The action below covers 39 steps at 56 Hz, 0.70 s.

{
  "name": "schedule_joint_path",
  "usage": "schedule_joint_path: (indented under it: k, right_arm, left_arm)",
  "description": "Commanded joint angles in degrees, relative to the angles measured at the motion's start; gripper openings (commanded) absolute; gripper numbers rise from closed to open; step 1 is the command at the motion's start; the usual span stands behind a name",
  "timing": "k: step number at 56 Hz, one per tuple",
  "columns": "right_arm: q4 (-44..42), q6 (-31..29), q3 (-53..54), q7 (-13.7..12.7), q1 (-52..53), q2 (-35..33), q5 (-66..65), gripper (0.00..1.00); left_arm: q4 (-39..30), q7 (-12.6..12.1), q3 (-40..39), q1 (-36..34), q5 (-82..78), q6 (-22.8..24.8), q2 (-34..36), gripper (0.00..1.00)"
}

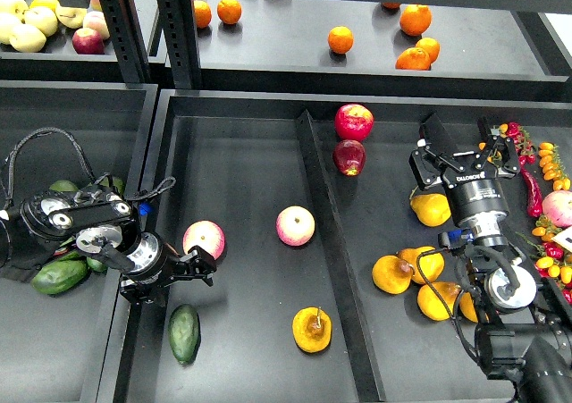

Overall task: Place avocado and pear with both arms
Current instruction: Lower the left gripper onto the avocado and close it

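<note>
The dark green avocado [184, 333] lies on the floor of the middle bin near its front left corner. My left gripper [198, 267] is open and empty, a little above and behind the avocado, next to a pink-yellow apple [204, 239]. The golden pear [312, 329] with a short brown stem lies at the front of the same bin, close to the divider [326, 242]. My right gripper [465, 142] is open and empty, high over the right bin, far from the pear.
A second pink-yellow apple [295, 225] sits mid-bin. Two red apples [354, 121] lie beyond the divider. Several yellow pears [431, 209] lie under my right arm. More avocados [58, 275] fill the left bin. Oranges [340, 39] sit on the back shelf.
</note>
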State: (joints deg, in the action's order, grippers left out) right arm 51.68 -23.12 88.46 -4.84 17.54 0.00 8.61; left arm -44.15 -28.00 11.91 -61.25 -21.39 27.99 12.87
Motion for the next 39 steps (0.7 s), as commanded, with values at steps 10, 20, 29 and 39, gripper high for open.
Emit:
schedule_joint_path:
  k: [10, 20, 29, 39]
  right_arm:
    - [0.00, -0.08, 0.04, 0.00, -0.22, 0.00, 0.09, 1.00]
    - [0.00, -0.08, 0.13, 0.00, -0.14, 0.00, 0.18, 1.00]
    - [-0.09, -0.08, 0.13, 0.00, -0.14, 0.00, 0.18, 1.00]
    - [-0.53, -0.08, 0.13, 0.00, -0.14, 0.00, 0.18, 1.00]
  left_arm:
    - [-0.85, 0.00, 0.04, 0.16, 1.79, 0.01, -0.56, 1.00]
    - [-0.76, 0.00, 1.19, 0.43, 1.79, 0.01, -0.74, 1.00]
    - [-0.76, 0.00, 1.98, 0.95, 1.79, 0.01, -0.83, 1.00]
    - [-0.76, 0.00, 2.07, 1.83, 2.05, 0.01, -1.00, 1.00]
